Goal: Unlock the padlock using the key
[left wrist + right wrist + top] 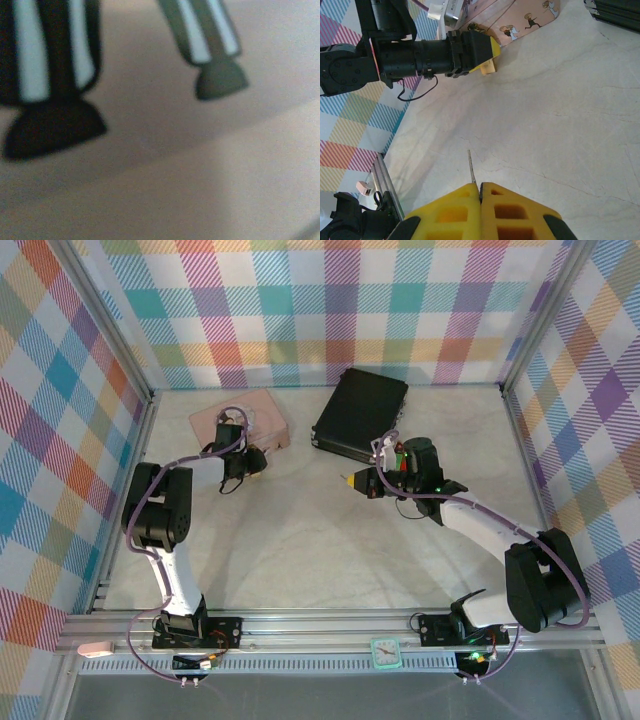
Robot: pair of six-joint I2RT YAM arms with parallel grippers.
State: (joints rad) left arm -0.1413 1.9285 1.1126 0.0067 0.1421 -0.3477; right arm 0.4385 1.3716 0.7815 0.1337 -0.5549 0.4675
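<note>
One slim silver key (471, 169) is clamped in the right end effector (480, 188); the padlock must next be gripped by the half-open, empty left end effector (137, 106).

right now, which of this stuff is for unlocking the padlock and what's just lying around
For the job: thin silver key blade pinched in the right gripper; small brass-tan piece by the left gripper, probably the padlock.
Lying about: pink cartoon-printed tin; flat black case; small green clock.
</note>
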